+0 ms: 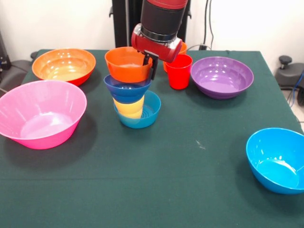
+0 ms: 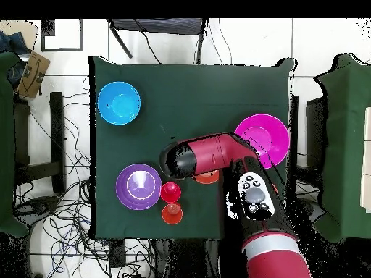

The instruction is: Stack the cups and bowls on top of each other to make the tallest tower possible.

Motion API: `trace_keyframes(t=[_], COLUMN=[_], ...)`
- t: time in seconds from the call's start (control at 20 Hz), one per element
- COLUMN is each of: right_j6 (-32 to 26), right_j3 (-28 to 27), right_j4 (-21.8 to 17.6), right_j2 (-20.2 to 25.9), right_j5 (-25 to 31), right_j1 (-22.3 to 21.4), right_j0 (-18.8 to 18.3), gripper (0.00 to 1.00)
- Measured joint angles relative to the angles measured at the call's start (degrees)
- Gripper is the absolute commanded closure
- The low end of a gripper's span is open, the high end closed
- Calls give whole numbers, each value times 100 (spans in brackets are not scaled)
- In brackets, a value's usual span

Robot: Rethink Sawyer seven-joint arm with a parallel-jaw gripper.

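Two cameras, one table
Front view faces the arm from across, close; overhead looks straight down, farther, sharing the tabletop.

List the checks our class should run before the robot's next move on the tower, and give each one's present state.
1. Small orange bowl sits on top of the tower: ok.
2. Tower pieces centred: not ok. The upper pieces sit toward one side of the bottom blue bowl.
3. Gripper at the top bowl's rim, gripping or released: cannot tell.
4. Red cup upright and free beside the tower: ok.
5. Orange cup reachable: ok, in plain view from overhead.
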Motion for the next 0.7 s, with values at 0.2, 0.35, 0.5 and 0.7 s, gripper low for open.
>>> trace_keyframes(t=[0.2,0.35,0.5,0.7], right_j6=[0,0,0,0], right_j3=[-56,-103,-137,-145], right_j4=[-1,-2,-2,-2], right_j2=[13,23,24,25], right_j5=[0,1,0,0], right_j1=[0,-1,-1,0], right_j0=[4,9,22,40], gripper=[100,100,100,100])
